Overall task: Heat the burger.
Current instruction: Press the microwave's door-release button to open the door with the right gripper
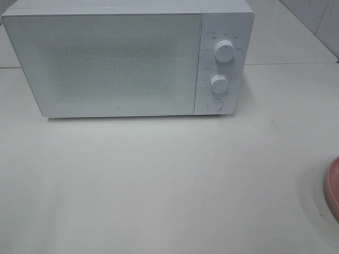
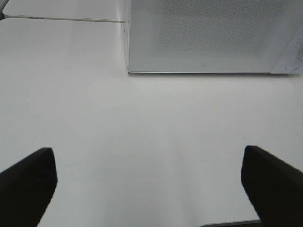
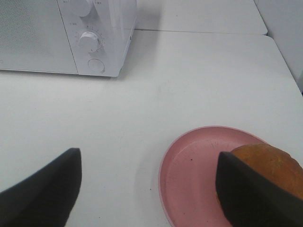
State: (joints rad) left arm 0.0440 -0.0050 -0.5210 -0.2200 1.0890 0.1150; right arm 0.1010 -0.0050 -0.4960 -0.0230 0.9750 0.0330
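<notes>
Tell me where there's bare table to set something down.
The wide stretch of table in front of the microwave is bare, up to the pink plate at the right edge. Crowded only there: the plate carries the burger.

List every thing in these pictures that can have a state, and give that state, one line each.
microwave door: shut.
pink plate: resting on the table, carrying the burger.
burger: on the plate, not gripped.
left tool: open, empty.
right tool: open, nothing between its fingers, one finger in front of the burger.
</notes>
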